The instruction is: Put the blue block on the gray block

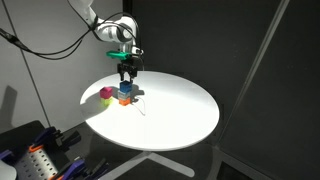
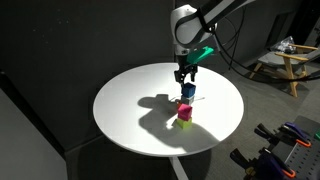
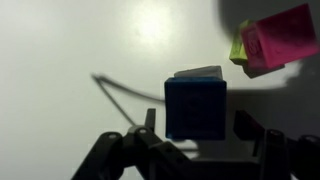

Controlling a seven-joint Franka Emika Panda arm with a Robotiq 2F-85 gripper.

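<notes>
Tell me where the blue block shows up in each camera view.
In an exterior view: blue block, left of centre.
In an exterior view: blue block, just right of centre.
Wrist view: blue block, near centre.
Shared landmark: magenta cube beside it.

The bright blue block (image 3: 195, 108) sits level; the light gray block (image 3: 201, 72) shows beneath it.
</notes>
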